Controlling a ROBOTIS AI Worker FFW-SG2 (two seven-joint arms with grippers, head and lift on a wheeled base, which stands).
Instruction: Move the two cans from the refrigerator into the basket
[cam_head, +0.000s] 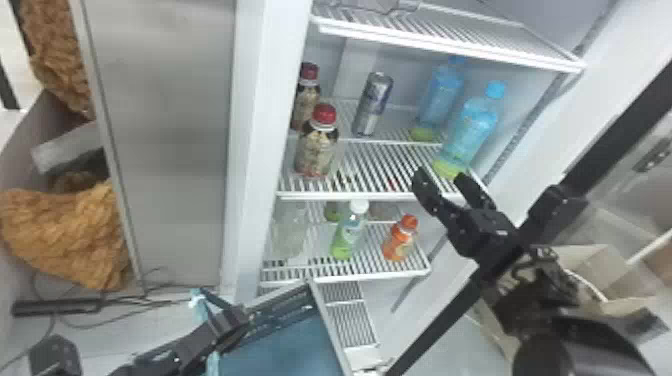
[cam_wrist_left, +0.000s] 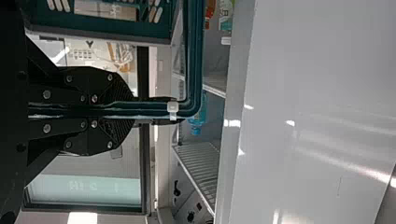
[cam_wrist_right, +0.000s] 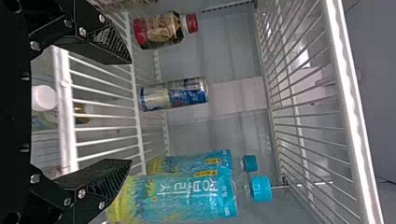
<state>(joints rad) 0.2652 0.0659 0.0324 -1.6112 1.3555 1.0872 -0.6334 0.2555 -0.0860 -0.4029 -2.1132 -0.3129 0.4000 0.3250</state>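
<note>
- While our right gripper (cam_head: 441, 181) stands spread wide at the front edge of the middle shelf (cam_head: 345, 194), we have nothing between its fingers.
- We see a silver-and-blue can (cam_head: 372, 104) upright toward the back of that shelf, well apart from our right fingertips; in the right wrist view it lies in line with the gap between them.
- To the can's left we find two red-capped bottles (cam_head: 318, 145), one behind the other.
- To its right we have two blue-capped bottles (cam_head: 467, 132), the front one near our right gripper; we cannot tell whether they touch.
- With our left gripper (cam_head: 240, 320), we have the basket (cam_head: 327, 325) clamped by its handle, the fingers closed around it in the left wrist view.
- We have the basket low, in front of the refrigerator (cam_head: 255, 150).
- On the lower shelf (cam_head: 372, 276) we see a white-capped bottle (cam_head: 350, 232) and, just right of it, an orange bottle (cam_head: 400, 240), both upright.
</note>
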